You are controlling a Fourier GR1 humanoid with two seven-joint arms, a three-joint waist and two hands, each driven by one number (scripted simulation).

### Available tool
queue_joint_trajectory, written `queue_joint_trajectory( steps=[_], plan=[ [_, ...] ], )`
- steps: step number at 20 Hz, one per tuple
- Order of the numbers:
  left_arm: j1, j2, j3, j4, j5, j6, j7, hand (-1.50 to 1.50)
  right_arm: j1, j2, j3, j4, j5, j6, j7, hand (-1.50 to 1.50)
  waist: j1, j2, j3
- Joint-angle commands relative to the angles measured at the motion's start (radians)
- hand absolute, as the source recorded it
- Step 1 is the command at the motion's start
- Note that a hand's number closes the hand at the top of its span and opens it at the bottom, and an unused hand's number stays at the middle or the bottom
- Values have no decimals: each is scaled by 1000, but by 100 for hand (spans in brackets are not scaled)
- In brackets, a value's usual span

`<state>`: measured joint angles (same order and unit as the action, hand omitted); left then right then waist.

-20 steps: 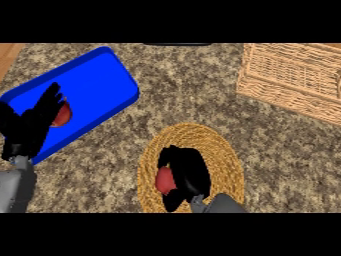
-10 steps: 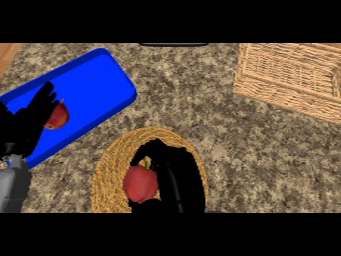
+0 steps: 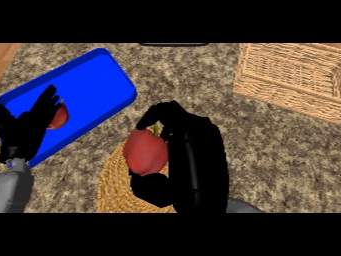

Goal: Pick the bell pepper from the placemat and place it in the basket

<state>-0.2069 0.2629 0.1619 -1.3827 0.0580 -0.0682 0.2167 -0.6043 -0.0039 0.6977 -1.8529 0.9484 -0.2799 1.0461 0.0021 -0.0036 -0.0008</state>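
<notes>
Placemat: round woven straw placemat (image 3: 114,187) lies nearest, partly under the right hand.
Right hand: black right hand (image 3: 191,165) has fingers and thumb curled round the red bell pepper (image 3: 145,152), over the placemat's far edge.
Left hand: black left hand (image 3: 25,127) rests with fingers spread, over the blue rectangular tray (image 3: 92,85).
Progress: grasp appears made; carry and release remain.
Basket: square wicker basket (image 3: 298,80) stands far right, well apart from the pepper.

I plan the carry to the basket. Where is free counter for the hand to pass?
Bare counter lies between the blue tray and the wicker basket, and below the basket at the view's right. The lower left is crowded: woven placemat, right hand holding the bell pepper, left hand.
</notes>
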Motion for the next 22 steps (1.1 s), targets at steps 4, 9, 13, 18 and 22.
queue_joint_trajectory(
  steps=[4,9,13,18,22],
  plan=[
    [13,22,23,-20,20,-25,6,0,-197,4,-251,24,-2,166,93,150,1,1,0],
    [27,1,10,-13,8,-22,-18,0,-336,3,-405,232,-8,104,1,150,10,5,0],
    [14,-11,-2,-54,5,-6,30,0,-402,-86,-526,304,-31,174,-32,150,8,5,0],
    [-33,18,25,0,-3,-7,15,0,-382,-165,-566,394,26,142,-94,150,3,6,0],
    [-32,11,30,-11,10,-9,30,0,-394,-237,-674,465,-51,158,-187,150,3,5,1]
  ],
)
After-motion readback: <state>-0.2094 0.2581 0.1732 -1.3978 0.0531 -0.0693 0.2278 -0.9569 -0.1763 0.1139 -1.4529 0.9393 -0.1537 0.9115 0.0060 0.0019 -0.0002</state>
